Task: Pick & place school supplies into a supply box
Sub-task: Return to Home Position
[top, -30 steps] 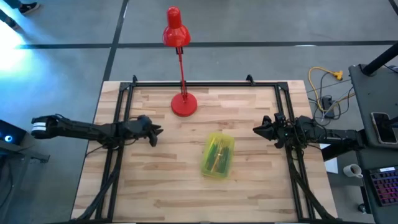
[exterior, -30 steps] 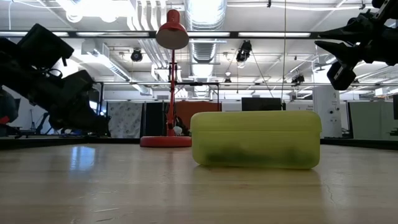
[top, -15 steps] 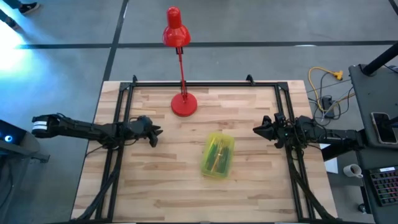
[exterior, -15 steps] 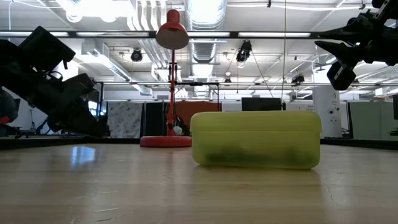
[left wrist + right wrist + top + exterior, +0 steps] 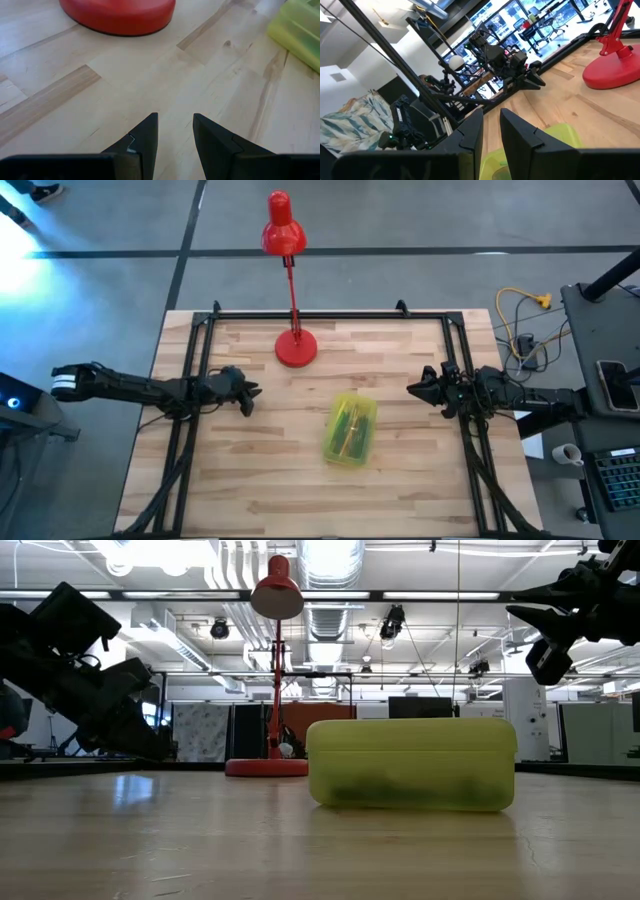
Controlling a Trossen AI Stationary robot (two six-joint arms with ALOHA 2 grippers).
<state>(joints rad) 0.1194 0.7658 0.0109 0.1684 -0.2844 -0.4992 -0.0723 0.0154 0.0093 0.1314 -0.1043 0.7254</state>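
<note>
High view: barely anything differs from a second ago; only the left arm has settled slightly. The supply box (image 5: 364, 409) lies shut at the counter's (image 5: 250, 480) middle, school supplies (image 5: 349, 430) showing inside. The left end effector (image 5: 248, 394) near the left edge and the right end effector (image 5: 415, 390) near the right edge hang empty, fingers narrowly apart. The job looks finished.
</note>
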